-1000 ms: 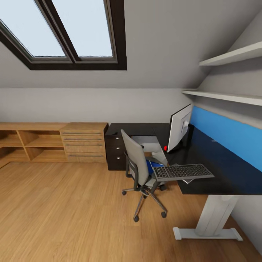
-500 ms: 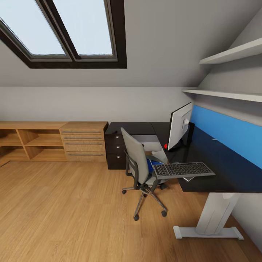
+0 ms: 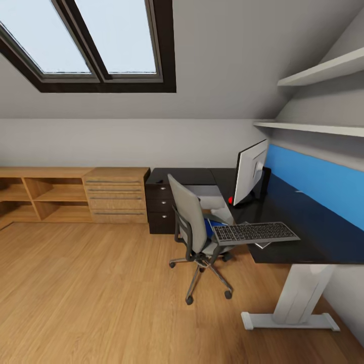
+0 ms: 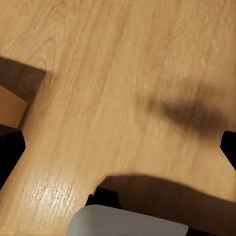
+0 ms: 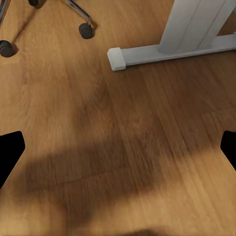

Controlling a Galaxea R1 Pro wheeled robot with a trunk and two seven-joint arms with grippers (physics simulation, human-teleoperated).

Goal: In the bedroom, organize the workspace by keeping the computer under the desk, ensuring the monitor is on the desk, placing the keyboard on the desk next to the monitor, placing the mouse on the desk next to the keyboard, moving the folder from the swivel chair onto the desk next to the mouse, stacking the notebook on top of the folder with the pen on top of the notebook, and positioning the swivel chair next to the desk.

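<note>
A: Left claw point(image 4: 118, 147) and right claw point(image 5: 118, 152) both gape, holding nothing above the floor.

B: The folder point(image 3: 216, 226), centre frame on the swivel chair point(image 3: 194, 230), looks thin, light, bendy; pinch 1 overhanging edge.

Black desk point(image 3: 298, 237) with blue back panel point(image 3: 318, 182); grey swivel chair point(image 3: 189, 220); blue folder point(image 3: 215, 227).

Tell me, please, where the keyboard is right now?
In the head view, the keyboard lies at the desk's front-left corner, overhanging toward the swivel chair.
</note>
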